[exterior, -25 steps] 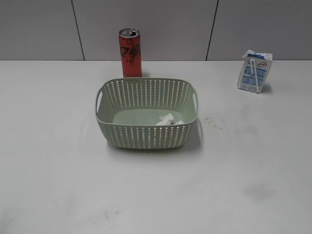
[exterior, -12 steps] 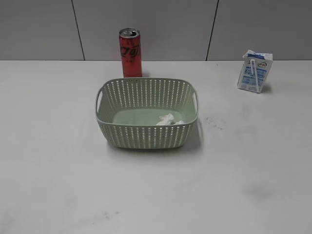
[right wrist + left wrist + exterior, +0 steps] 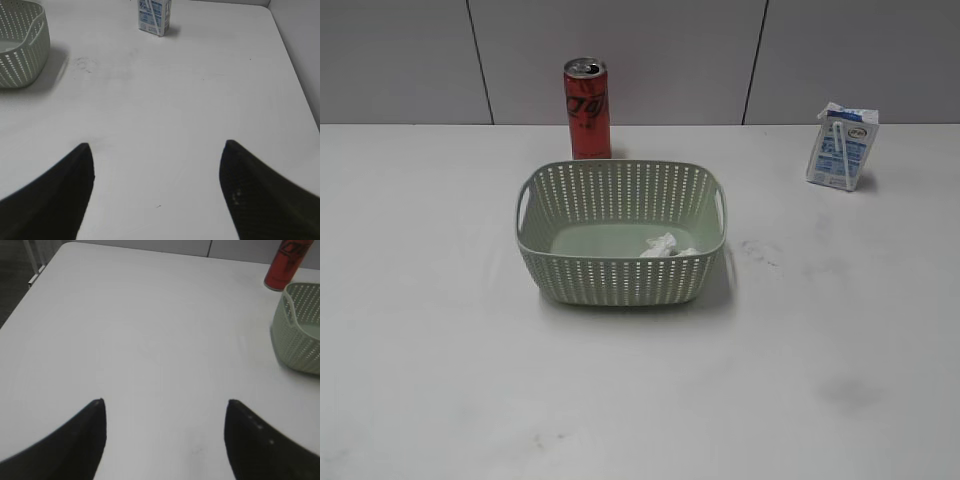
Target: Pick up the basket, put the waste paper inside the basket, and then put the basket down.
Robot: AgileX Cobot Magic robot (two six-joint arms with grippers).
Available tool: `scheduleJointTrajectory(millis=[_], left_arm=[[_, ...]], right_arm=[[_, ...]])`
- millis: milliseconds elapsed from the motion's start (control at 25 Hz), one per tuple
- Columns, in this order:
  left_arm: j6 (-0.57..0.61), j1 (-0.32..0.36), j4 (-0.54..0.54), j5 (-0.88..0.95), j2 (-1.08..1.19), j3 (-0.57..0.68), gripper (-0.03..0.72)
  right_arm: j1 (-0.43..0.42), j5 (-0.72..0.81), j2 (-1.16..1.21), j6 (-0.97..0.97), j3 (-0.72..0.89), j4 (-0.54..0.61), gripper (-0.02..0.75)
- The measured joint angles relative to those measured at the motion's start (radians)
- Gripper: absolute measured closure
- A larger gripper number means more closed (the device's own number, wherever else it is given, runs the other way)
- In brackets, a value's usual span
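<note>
Left gripper (image 3: 165,401): seen only in the left wrist view, where its two dark fingers (image 3: 80,440) rise from the lower corners of the frame, spread wide, with bare table between them. They hold nothing and touch nothing.

Right gripper (image 3: 157,145): seen only in the right wrist view, its two dark fingers (image 3: 255,192) likewise spread wide at the bottom of the frame, empty, over bare table.

Basket (image 3: 620,232): one, pale sage green with slotted sides and a cut-out handle at each end, standing upright on the table (image 3: 440,380) at the centre of the exterior frame. It shows at the right edge of the left wrist view (image 3: 299,330) and in the upper left corner of the right wrist view (image 3: 20,45), well apart from both sets of fingers.

Waste paper (image 3: 665,246): crumpled white paper lying inside the basket, on its floor toward the lower right, against the near wall. It reads as one clump; whether it is one wad or two cannot be told.

Can (image 3: 587,108): one, red, upright, just behind the basket's far left corner, at upper centre-left of the exterior frame.

Milk carton (image 3: 843,146): one, blue and white, upright at the upper right of the exterior frame, well apart from the basket.

Table mark (image 3: 757,250): a faint dark smudge just right of the basket.
</note>
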Motion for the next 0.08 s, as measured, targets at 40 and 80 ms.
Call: scheduleJointTrajectory(millis=[40,80], left_arm=[[-0.001,-0.015,0.000,0.000,0.000,0.000,0.129],[-0.002,-0.025,-0.001,0.000,0.000,0.000,0.129]], right_arm=[[0.000,0.000,0.000,0.000,0.000,0.001,0.148],[0.000,0.000,0.000,0.000,0.000,0.001,0.148]])
